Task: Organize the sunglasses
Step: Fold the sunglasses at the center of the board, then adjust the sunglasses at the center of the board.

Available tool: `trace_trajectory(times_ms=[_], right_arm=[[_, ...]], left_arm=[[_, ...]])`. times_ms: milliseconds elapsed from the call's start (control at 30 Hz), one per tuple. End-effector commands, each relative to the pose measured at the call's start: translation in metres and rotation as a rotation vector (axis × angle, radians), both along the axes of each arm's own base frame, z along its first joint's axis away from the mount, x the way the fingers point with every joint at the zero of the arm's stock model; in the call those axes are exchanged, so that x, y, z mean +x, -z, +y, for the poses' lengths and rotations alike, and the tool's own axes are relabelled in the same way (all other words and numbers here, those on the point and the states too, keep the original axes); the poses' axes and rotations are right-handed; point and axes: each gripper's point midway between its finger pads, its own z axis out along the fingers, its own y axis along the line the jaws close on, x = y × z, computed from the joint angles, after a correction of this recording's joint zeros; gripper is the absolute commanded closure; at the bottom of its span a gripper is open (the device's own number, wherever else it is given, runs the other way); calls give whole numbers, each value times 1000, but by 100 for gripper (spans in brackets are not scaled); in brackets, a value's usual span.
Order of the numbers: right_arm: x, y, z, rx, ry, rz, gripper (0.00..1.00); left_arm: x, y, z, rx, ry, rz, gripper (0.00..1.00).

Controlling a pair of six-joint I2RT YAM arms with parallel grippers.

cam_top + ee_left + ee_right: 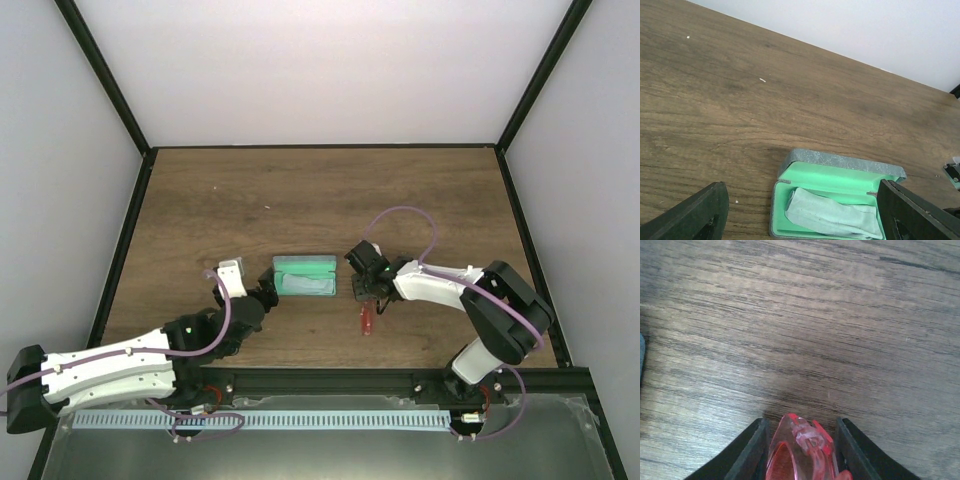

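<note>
Sunglasses (801, 452) cut off inside right tool (801, 424), grip unclear

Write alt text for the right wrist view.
Red translucent sunglasses sit between the two dark fingers of the right hand at the bottom edge, with the fingers close against both sides. A brown wood-grain table fills the rest of the frame.

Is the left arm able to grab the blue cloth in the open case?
Probably yes. The case is open, the cloth lies uncovered inside, and the left arm has its jaws open just short of it, nothing between.
</note>
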Motion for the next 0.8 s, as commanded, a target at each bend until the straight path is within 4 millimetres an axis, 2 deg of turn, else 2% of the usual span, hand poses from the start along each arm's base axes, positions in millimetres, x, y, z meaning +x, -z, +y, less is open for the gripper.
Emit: trace_trajectory(times_ms=[0,33,167,333,467,567,633,767], right_arm=[[-28,26,-19,-79,11,118,60],[-27,26,-17,-74,11,116,60],[-19,22,-11,-72,11,101,81],[-9,19,-9,-103,19,84,83],[4,13,-4,-118,15,58,70],[16,2,5,-107,10,42,36],[19,-4,8,-97,16,31,20],[14,-14,4,-57,36,5,11]], left_arm=[[1,1,-1,6,3,-2,17],[1,2,-1,5,5,-1,17],[1,1,-1,8,6,-1,17],[1,3,-1,6,8,3,17],[1,6,-4,6,21,9,17],[2,12,-10,28,37,21,17],[2,15,-17,38,56,31,17],[3,18,-24,42,68,46,16]])
